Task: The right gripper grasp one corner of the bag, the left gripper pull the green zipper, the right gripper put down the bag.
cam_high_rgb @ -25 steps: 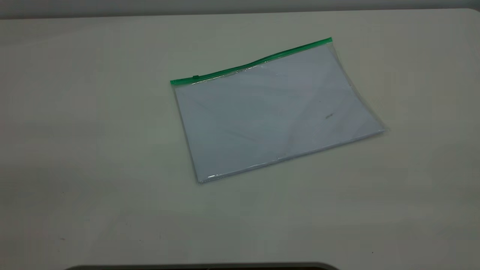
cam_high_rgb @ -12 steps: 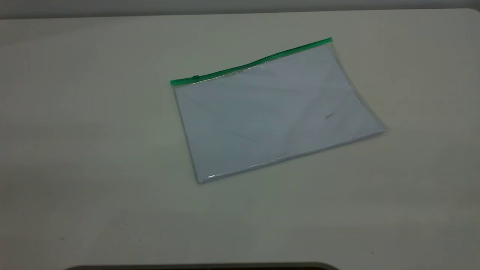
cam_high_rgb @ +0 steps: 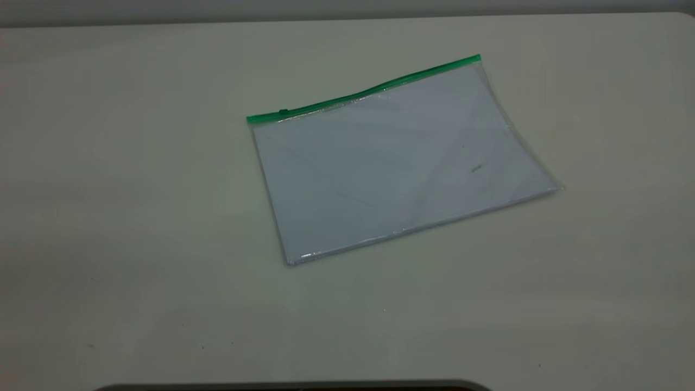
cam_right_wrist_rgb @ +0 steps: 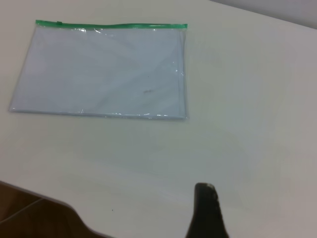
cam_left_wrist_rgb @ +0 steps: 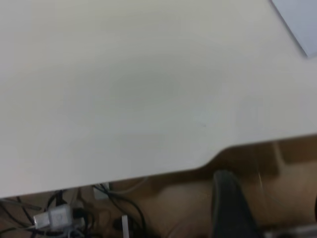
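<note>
Bag lies flat on the table, a little toward one o'clock of centre in the exterior view, white sheets inside, nothing touching it. Its green zipper runs along the far long edge, with the small slider tab near the ten o'clock end. Neither arm shows in that view. The right gripper hangs well short of the bag, only one dark finger in its own camera, so I cannot tell how its jaws stand. Same story for the left gripper, off the table's near edge, state unreadable. Risks from here, as I judge them: the corner lies flush, so a pointed jaw could skid over slick plastic and shove the bag; a shallow pinch could slip once the zipper is pulled.
</note>
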Motion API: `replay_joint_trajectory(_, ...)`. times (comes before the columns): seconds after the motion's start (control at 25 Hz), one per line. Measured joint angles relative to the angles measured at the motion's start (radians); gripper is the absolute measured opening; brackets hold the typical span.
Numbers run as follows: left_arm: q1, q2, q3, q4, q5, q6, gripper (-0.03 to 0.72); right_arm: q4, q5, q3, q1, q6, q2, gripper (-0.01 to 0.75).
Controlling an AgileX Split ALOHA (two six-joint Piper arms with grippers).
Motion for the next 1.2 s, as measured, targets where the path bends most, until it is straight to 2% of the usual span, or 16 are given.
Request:
replay_joint_trajectory(0.12, 0.075, -0.065, 0.0, 0.002, 0.0, 0.001, 0.466, 0.0, 0.0, 0.0, 0.0, 0.0, 0.0, 0.591)
replay_joint_trajectory(0.2, 0.095, -0.107, 0.0, 0.008, 0.001, 0.002, 0.466, -0.001, 0.0, 0.0, 0.0, 0.0, 0.0, 0.591)
replay_joint_trajectory(0.56, 0.1, -0.2, 0.0, 0.038, 0.006, 0.002, 0.466, -0.001, 0.0, 0.001, 0.0, 0.0, 0.0, 0.591)
replay_joint_trajectory(1.08, 0.1, -0.201, 0.0, 0.04, 0.007, 0.002, 0.466, -0.001, 0.0, 0.001, -0.001, 0.0, 0.0, 0.591)
replay_joint_trajectory(1.2, 0.1, -0.201, 0.0, 0.04, 0.007, 0.002, 0.466, -0.001, 0.0, 0.001, -0.03, 0.0, 0.0, 0.591)
